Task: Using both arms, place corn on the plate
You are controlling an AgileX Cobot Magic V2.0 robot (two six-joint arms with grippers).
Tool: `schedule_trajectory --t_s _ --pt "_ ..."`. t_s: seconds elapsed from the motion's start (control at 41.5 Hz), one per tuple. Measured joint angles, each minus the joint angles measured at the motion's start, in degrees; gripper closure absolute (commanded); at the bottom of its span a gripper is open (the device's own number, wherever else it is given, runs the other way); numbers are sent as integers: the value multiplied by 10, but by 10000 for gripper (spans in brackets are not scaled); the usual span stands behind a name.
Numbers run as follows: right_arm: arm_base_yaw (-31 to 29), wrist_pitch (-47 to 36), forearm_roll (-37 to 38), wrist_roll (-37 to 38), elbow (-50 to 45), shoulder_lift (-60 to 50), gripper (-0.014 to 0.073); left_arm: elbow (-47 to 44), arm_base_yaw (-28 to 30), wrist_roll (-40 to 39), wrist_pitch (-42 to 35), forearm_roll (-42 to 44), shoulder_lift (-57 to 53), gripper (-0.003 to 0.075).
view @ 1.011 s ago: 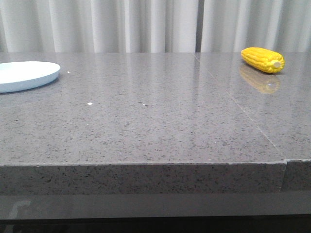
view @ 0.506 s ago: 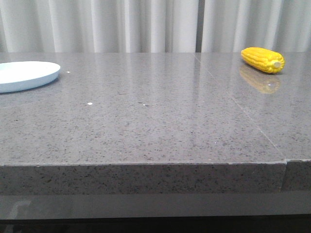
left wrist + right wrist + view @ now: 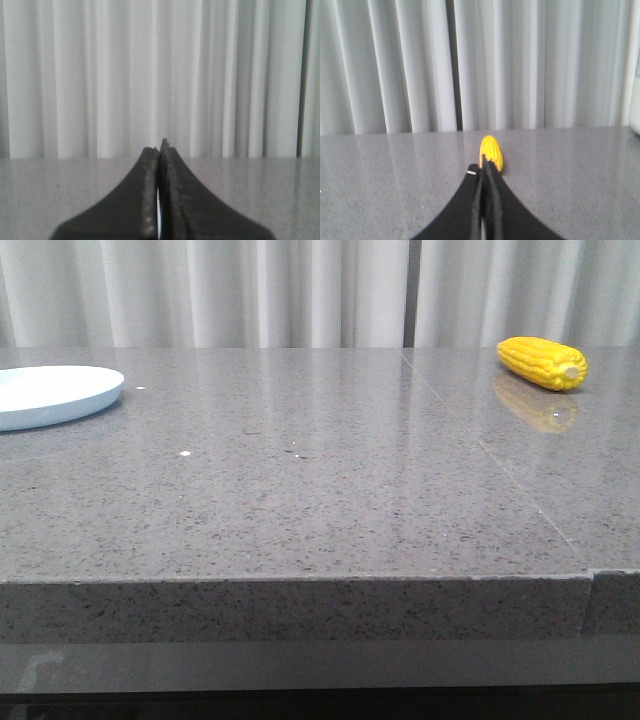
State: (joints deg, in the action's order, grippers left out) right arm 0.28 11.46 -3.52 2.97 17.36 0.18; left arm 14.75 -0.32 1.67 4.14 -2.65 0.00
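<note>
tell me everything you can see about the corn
The corn is a bright yellow cob with rows of kernels, tapered at one end and showing a pale stub at the other. It lies on its side at the far right of the grey table, which mirrors it faintly. Nothing else touches it. The right gripper, shut, points toward it but is short of it.

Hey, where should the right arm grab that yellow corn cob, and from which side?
Probably around the thick middle of the bright yellow corn cob, coming down from above with the fingers across its length. It lies flat on the grey stone table, tapered, stub end toward the camera, so the middle gives the steadiest hold.
</note>
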Motion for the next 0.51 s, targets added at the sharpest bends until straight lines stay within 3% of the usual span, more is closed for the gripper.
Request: schedule_trajectory --t_s 0.313,0.506 --pt "0 159 0 -1 185 157 662 217 0 0 145 0 137 740" --pt "0 219 1 -1 206 244 662 256 0 0 226 0 218 740"
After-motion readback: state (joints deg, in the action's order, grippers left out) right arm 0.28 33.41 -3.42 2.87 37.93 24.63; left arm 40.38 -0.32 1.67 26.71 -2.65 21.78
